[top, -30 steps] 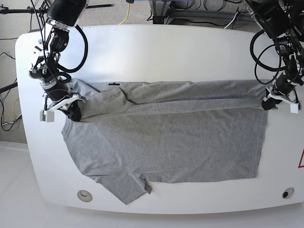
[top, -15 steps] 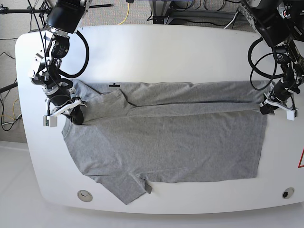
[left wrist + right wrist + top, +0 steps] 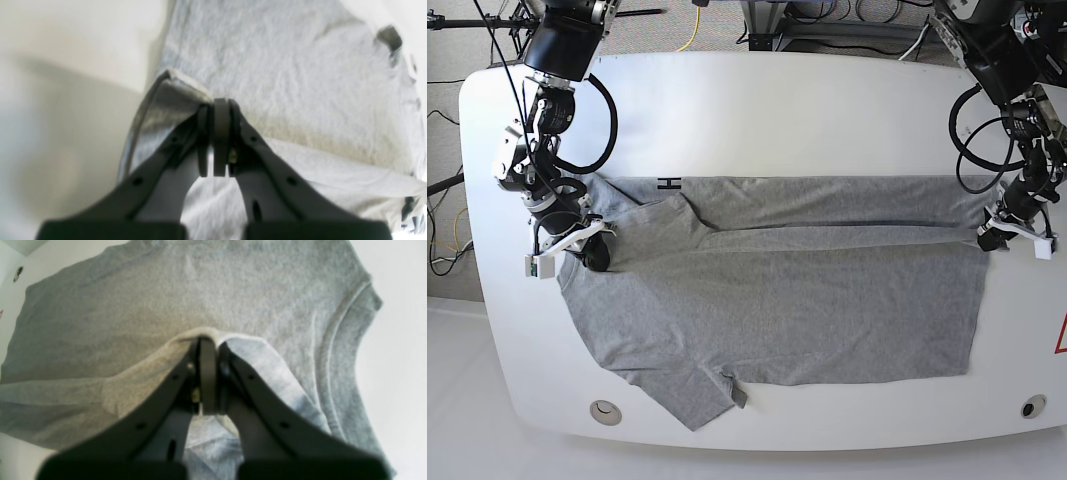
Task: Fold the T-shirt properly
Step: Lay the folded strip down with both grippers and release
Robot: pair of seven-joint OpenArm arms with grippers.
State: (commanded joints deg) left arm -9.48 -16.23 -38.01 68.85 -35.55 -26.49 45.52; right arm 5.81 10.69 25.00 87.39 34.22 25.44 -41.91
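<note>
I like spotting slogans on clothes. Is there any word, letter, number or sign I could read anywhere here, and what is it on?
"H": one black capital at the far folded edge of the T-shirt, base view; no more lettering shows.
Red triangular sign at the table edge: cut off, unreadable.
Wrist views: no text.

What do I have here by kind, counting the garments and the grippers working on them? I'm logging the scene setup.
Heather-grey short-sleeved cotton T-shirt: 1
Black two-finger grippers, both pinching the shirt's folded edge: 2 (left gripper, right gripper)
White rounded table: 1
Total: 4
</note>
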